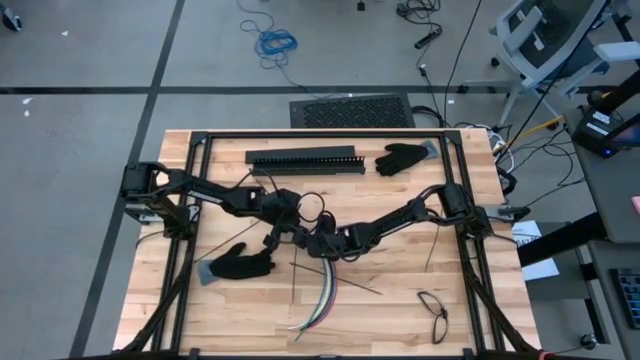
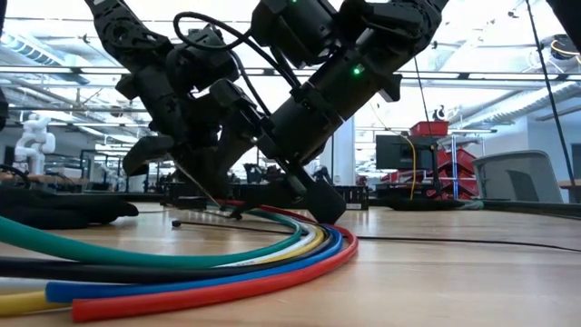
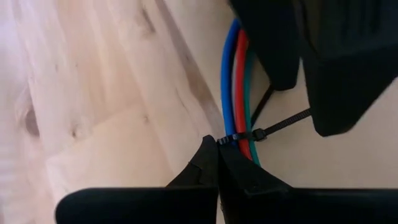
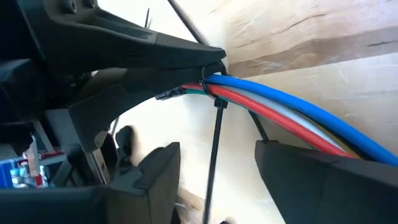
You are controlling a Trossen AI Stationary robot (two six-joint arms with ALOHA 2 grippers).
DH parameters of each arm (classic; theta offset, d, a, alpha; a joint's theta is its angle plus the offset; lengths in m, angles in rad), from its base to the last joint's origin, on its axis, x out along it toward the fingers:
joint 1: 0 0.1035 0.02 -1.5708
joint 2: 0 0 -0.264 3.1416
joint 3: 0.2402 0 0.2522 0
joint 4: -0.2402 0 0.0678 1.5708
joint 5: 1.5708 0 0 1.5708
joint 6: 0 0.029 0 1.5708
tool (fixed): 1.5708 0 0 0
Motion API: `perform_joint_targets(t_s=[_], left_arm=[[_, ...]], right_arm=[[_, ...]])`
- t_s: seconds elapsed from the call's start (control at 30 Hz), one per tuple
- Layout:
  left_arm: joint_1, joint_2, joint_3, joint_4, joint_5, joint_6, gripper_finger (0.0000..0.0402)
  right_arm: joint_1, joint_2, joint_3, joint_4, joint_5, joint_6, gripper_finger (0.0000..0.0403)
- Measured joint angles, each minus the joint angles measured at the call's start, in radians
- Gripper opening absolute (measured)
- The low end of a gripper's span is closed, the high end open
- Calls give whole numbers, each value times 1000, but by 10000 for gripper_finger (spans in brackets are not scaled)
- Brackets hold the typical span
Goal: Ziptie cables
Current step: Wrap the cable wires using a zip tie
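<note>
One bundle of cables (image 3: pixel 236 93) is being encircled by one zip tie (image 3: pixel 249 135). The zip tie is being pinched by the closed left gripper (image 3: pixel 217 155); beside it, the right gripper (image 4: pixel 217 180) is being held apart, gripping nothing.

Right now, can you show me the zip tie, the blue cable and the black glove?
Zip tie (image 3: pixel 239 137): left wrist view, on the band crossing the cables.
Blue cable (image 4: pixel 298 102): right wrist view, on the middle of its upper curve.
Black glove (image 1: pixel 242 265): high view, on its palm, beside the left arm.
</note>
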Motion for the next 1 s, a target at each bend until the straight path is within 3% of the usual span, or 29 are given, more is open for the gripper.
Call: perform_joint_targets(t_s=[0.37,0.53,0.63,0.7,0.77,1.0], left_arm=[[3,0,-3,-9,-3,-32,0],[3,-5,-3,-9,3,-24,0],[2,-7,-3,2,-2,-19,0],[-4,-2,13,74,-17,-42,0],[-2,-9,13,61,-27,-45,0],[-2,-4,8,45,-29,-67,0]], right_arm=[[-6,0,-1,31,-75,81,143],[2,0,-3,78,-81,105,152],[-2,3,11,156,-114,-23,164],[-20,9,67,71,-178,-100,171],[-30,10,76,6,-168,-126,173],[-29,10,75,7,-167,-152,171]])
